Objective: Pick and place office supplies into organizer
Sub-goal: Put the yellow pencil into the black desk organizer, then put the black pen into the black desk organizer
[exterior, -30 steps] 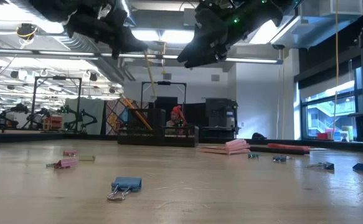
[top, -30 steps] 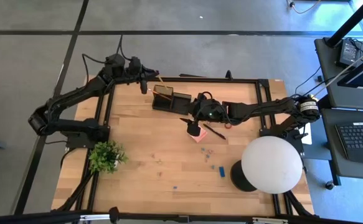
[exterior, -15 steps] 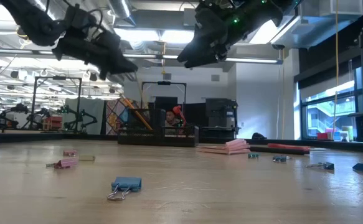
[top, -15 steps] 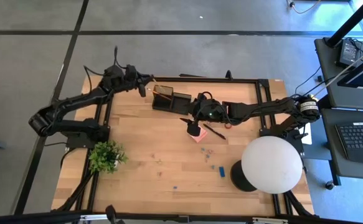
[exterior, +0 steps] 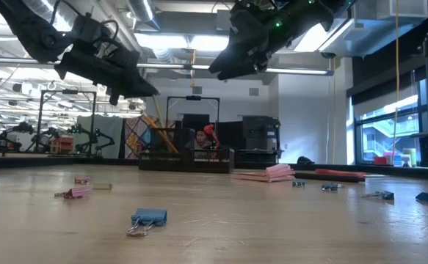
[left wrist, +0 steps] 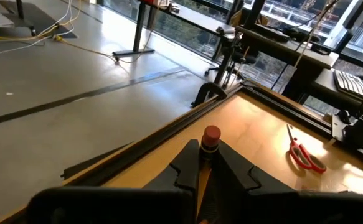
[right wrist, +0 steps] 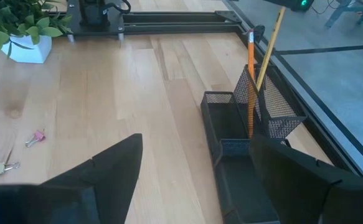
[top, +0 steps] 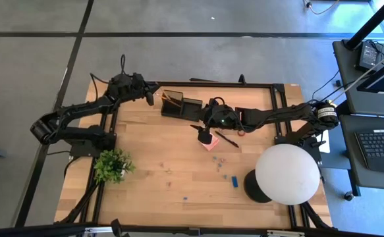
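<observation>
Farthest left, the left gripper (top: 151, 99) hangs over the far edge of the pale, grained wooden table (top: 152, 151), just beside the black wire-mesh organizer (top: 192, 108). Its fingers are pressed together. A small round red tip (left wrist: 212, 133) shows at their ends, pinched there. That arm is the first risk. The organizer looks light and springy, a tall square cup joined to a low tray. The slim orange-brown pencil (right wrist: 251, 74) leans loosely out of the cup and a second yellowish pencil (right wrist: 269, 46) has its lower end in it, held at the eraser end by the left gripper, so a careless swing could catch the loose one or shove the organizer across the smooth wood. Further right, the right gripper (top: 203, 133) hovers with its fingers spread wide and empty, above the pink square sticky-note pad (top: 211, 145). The pad lies flat on the table, near the organizer but apart from it. It is the harder thing to take, being thin, soft-edged and stacked paper. Jaws coming down too shallow would likely skate over it or peel up only the top sheets, and too deep they would jam against the wood. A slender black pen (top: 226, 139) lies just beside the pad and could be nudged or rolled. The tiny clips (top: 220, 160) beyond it are small, hard and easy to scatter.
</observation>
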`<state>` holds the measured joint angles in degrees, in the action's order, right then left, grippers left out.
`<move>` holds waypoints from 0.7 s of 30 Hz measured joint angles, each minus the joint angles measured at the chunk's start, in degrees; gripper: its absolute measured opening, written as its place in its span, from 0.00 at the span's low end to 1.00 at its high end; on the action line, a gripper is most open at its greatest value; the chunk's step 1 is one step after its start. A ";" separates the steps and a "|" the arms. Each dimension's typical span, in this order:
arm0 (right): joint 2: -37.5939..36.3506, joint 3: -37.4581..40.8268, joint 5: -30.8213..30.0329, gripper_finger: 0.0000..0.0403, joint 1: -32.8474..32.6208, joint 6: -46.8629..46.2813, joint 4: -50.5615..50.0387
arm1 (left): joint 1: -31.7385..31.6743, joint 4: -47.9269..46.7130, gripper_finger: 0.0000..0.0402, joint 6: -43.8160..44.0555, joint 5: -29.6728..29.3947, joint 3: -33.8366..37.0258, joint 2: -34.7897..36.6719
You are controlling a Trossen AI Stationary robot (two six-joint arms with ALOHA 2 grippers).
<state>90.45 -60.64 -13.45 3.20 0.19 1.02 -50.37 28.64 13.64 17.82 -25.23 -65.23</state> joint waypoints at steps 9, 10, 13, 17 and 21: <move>0.00 0.00 0.00 0.75 0.00 0.02 -0.01 | 0.00 -0.04 0.15 0.84 0.00 0.00 0.00; 0.00 0.00 0.00 0.75 0.00 0.02 -0.02 | 0.00 -0.04 0.16 0.92 0.00 0.00 0.00; 0.00 0.00 0.00 0.75 0.00 0.02 -0.02 | 0.00 -0.06 0.20 1.67 0.00 0.00 0.00; 0.00 0.00 0.00 0.75 0.00 0.04 -0.04 | 0.00 0.05 0.22 2.07 0.00 0.00 0.00; -0.01 0.00 0.00 0.75 0.00 -0.02 -1.14 | -0.39 1.05 0.24 2.19 0.26 -0.67 0.00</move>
<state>90.44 -60.64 -13.45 3.20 0.16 -0.13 -50.76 29.68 15.84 18.09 -25.90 -65.23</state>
